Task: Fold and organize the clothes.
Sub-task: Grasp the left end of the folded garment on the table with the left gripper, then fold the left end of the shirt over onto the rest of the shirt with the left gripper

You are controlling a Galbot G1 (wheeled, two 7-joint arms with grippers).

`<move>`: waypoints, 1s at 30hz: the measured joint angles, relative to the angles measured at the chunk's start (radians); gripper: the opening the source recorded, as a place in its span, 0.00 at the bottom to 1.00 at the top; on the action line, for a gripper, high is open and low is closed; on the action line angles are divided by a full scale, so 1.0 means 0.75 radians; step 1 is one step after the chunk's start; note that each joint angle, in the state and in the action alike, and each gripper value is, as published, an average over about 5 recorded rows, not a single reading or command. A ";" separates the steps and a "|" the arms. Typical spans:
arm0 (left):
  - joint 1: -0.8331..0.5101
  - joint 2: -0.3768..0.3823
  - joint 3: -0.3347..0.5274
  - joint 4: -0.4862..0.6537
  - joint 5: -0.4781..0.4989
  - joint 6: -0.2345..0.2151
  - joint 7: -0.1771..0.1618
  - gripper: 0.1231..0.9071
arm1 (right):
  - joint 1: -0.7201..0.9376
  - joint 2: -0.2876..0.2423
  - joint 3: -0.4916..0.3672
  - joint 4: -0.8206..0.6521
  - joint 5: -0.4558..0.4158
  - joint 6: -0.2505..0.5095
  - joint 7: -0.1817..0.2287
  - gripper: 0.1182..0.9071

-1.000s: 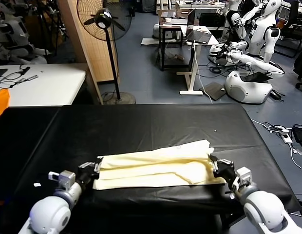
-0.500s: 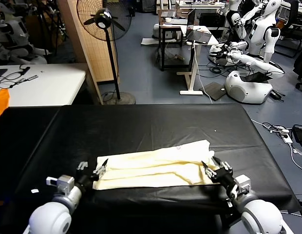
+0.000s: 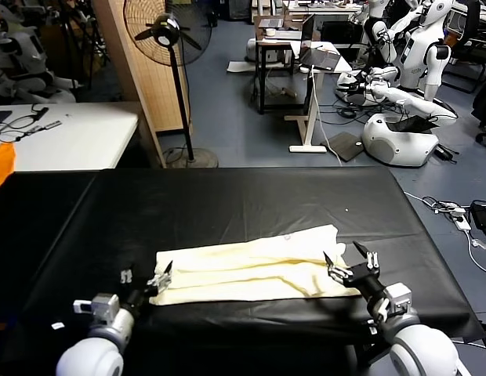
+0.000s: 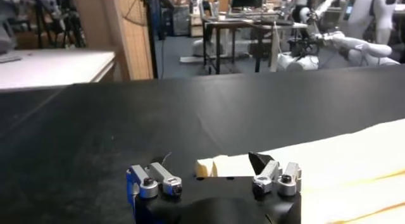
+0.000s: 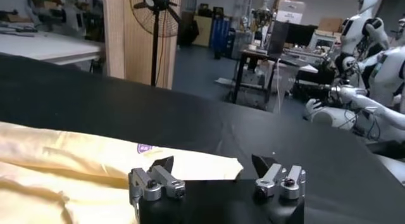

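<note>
One cream shirt (image 3: 255, 270) lying flat-ish on the black counter (image 3: 227, 204), folded into a long strip running left-right, sitting close to the near edge w/ just a thin band of black cover in front. Far edge of the strip slants up toward the right; a few creases across the middle. Lots of bare black cover behind it and off to the left, less on the right before the counter edge drops off. Two pincers, both low at the near edge, one per end of the strip. Left pincer (image 3: 145, 280) spread wide, gripping nothing, right at the shirt's left end, one finger tip over the corner of the fabric. Right pincer (image 3: 350, 266) also spread wide, nothing held, at the right end, tips just over the cloth edge. Same story in the wrist views: left pincer (image 4: 214, 178) w/ cream fabric between and past its fingers, right pincer (image 5: 215, 174) w/ cloth corner just ahead. Bit of orange cloth (image 3: 0, 164) at far left, well apart. One standing fan (image 3: 168, 35) beyond the counter.
</note>
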 joint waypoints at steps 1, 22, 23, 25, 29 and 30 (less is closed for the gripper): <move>0.001 -0.016 0.001 0.009 0.003 -0.003 0.000 0.86 | 0.000 -0.001 0.001 0.000 0.001 0.000 0.000 0.86; -0.009 -0.057 -0.023 0.123 0.022 -0.090 0.027 0.05 | 0.002 0.028 0.004 0.009 0.026 0.078 0.018 0.86; -0.018 -0.040 -0.031 0.130 0.012 -0.090 0.027 0.05 | 0.005 0.031 -0.001 0.007 0.031 0.091 0.023 0.86; -0.037 0.003 -0.051 0.145 -0.013 -0.090 0.028 0.05 | 0.013 0.040 -0.012 0.003 0.041 0.119 0.037 0.86; -0.086 0.121 -0.112 0.206 -0.074 -0.106 0.044 0.05 | 0.034 0.058 -0.042 -0.006 0.044 0.168 0.063 0.86; -0.101 0.156 -0.130 0.232 -0.084 -0.116 0.051 0.05 | 0.039 0.063 -0.050 -0.008 0.044 0.178 0.069 0.86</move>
